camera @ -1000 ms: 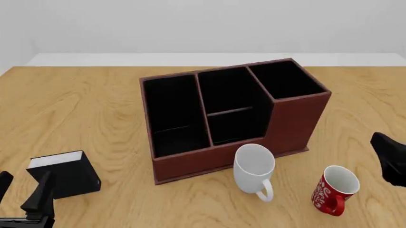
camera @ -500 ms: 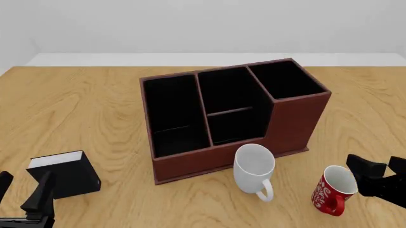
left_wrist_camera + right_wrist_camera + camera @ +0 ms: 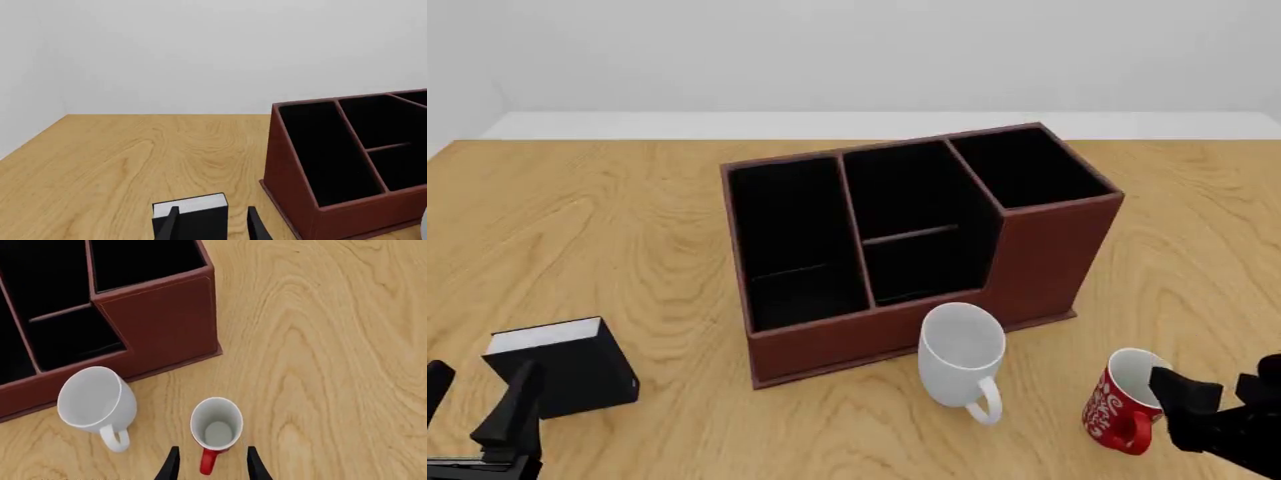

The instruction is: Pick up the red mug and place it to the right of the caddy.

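Right gripper (image 3: 210,465) hangs open over the red mug (image 3: 215,427) near the tabletop's front right corner; rigid, light, probably slippery, best pinched across its rim

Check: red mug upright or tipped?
Upright: the red mug stands on the table, white inside showing from above, handle between the right pincer fingers.

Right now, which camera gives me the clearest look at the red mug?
The right wrist view: the red mug stands upright and unobstructed, handle toward the open right gripper. In the front view that gripper covers its right side. The left wrist view misses it.
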You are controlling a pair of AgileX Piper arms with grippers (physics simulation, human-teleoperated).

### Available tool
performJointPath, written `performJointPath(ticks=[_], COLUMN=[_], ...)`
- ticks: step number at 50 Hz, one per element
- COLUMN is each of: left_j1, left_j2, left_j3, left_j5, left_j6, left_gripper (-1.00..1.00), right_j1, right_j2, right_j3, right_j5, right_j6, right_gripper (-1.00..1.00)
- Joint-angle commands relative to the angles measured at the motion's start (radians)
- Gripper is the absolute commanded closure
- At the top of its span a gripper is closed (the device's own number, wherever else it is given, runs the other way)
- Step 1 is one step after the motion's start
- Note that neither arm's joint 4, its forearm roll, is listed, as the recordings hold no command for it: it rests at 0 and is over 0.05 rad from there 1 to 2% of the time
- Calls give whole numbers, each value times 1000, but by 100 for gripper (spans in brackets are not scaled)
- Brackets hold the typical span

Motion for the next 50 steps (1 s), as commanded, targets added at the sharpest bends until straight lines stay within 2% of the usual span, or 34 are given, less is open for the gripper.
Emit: performJointPath(ticks=[1, 12, 13, 24, 31, 50], left_j1=[0, 0, 0, 0, 0, 0], left_j2=[0, 0, 0, 0, 0, 0], left_j3=[0, 0, 0, 0, 0, 0], left_j5=[0, 0, 0, 0, 0, 0], left_j6=[0, 0, 0, 0, 0, 0], left_gripper=[-100, -100, -100, -100, -100, -100], right_j1=[-22, -44, -46, -22, -9, 17], right_j2=[-9, 9, 19, 108, 141, 179], right_j3=[48, 129, 137, 205, 225, 258], right_j5=[-9, -68, -80, -211, -258, -306], right_j6=[3, 5, 28, 53, 70, 98], right_gripper=[-100, -100, -100, -100, -100, -100])
